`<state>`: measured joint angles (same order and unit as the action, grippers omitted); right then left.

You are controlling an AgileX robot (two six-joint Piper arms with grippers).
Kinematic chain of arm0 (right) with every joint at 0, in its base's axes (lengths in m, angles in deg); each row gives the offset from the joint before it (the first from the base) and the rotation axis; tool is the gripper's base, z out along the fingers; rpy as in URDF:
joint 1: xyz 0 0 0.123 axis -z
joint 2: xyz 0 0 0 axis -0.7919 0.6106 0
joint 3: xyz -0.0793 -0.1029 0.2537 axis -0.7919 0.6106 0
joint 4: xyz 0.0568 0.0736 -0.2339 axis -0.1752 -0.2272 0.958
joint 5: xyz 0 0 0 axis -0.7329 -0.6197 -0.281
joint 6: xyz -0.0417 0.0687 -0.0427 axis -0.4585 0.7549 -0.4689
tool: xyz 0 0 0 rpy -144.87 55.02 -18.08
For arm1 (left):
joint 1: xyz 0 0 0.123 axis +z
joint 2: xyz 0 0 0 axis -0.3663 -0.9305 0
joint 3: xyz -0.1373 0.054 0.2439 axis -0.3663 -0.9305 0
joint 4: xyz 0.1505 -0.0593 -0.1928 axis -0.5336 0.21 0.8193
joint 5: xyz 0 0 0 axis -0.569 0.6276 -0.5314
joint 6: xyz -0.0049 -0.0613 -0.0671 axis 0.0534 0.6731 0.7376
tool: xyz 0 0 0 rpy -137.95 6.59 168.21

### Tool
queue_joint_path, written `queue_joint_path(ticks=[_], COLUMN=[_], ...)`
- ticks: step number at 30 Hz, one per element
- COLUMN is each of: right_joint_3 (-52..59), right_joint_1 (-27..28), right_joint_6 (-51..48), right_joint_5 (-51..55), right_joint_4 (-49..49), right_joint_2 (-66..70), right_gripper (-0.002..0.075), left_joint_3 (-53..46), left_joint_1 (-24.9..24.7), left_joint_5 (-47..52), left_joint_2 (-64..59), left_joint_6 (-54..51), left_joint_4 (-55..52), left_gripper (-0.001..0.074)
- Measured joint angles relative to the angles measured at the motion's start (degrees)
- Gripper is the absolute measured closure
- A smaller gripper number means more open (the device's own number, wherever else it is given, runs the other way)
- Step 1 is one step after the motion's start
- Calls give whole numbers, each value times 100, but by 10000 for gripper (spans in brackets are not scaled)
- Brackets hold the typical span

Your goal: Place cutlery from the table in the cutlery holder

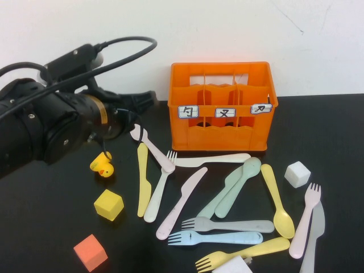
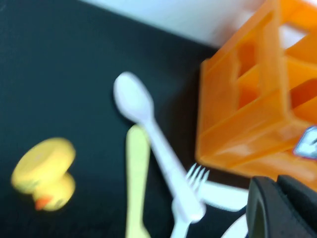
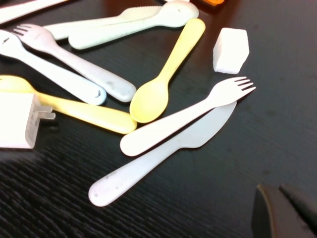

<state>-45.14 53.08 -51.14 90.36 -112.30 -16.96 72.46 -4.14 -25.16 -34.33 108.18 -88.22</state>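
The orange cutlery holder stands at the back middle of the black table; it also shows in the left wrist view. Pastel cutlery lies scattered in front of it: a pink spoon, a yellow knife, a white fork, a pink knife, a mint spoon, a yellow spoon, a pink fork and a grey knife. My left gripper hovers shut and empty left of the holder, above the pink spoon. My right gripper is shut and empty near the right-hand cutlery.
A yellow rubber duck, a yellow cube and an orange cube lie at the left. A white cube sits at the right. A white plug lies at the front edge.
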Motion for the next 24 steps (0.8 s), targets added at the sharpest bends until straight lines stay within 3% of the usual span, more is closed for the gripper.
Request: queue_joint_path(ticks=[6, 13, 20, 24], right_joint_3=[0, -116, -523, -537], right_joint_1=[0, 0, 0, 0], right_joint_6=[-20, -367, -1399, -1131], right_joint_5=[0, 126, 877, 1160], right_joint_4=[-45, -90, -514, -24], right_joint_2=[0, -25, -626, -1183], right_gripper=[728, 728, 728, 728], left_joint_3=[0, 0, -47, -577], left_joint_1=[0, -58, -229, -229], left_joint_5=[764, 1124, 957, 693], left_joint_2=[0, 329, 1964, 2982], left_joint_6=[-303, -1807, -2475, -2556], left_joint_4=[470, 1555, 1453, 1139], left_gripper=[735, 735, 735, 735])
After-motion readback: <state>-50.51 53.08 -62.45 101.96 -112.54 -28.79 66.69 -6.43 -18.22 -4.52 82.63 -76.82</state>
